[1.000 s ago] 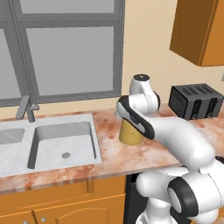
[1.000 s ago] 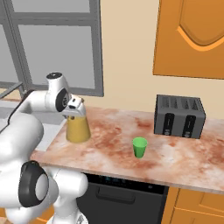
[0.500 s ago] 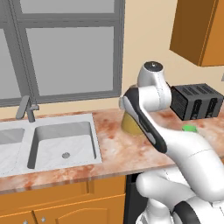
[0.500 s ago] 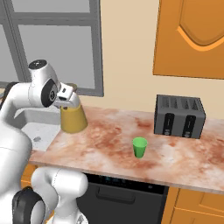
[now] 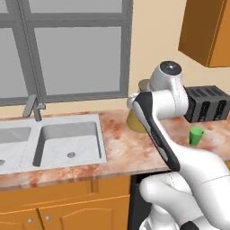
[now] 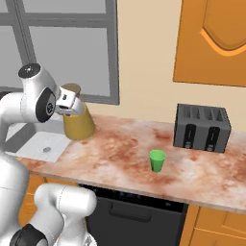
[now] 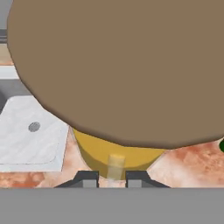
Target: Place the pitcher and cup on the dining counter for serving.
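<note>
The pitcher [image 6: 78, 122] hangs in my claw [image 6: 68, 104], clamped by the thin see-through handle at its side, below the brown lid [image 7: 118, 65]. Its yellow-orange body sits above the desk [image 6: 125, 149], at the left end near the sink [image 5: 67, 141], and it looks lifted clear of the stone, though the gap below the base is hard to confirm. In the hand view the lid looms large and the two finger tips [image 7: 89, 178] stand close together at either side of the handle.

The cup [image 6: 156, 160] stands upright on the same desk, well apart to the right, nearer the front edge than the toaster [image 6: 201, 127], which sits against the far wall. A window [image 5: 67, 49] runs behind the sink and faucet [image 5: 32, 107].

Judgement: this desk carries a sink and toaster, so it is not the dining counter; the step in hand is carrying the pitcher away to that counter. The cup is not yet handled, so the task is at an early stage.

Recommendations for the carry: keep the pitcher upright, since the hold is on the handle at the side and the heavy liquid-filled body can swing below it. Raise it enough to clear the desk edge before turning. Move slowly through wide swings, and set the base flat on the counter before loosening.
</note>
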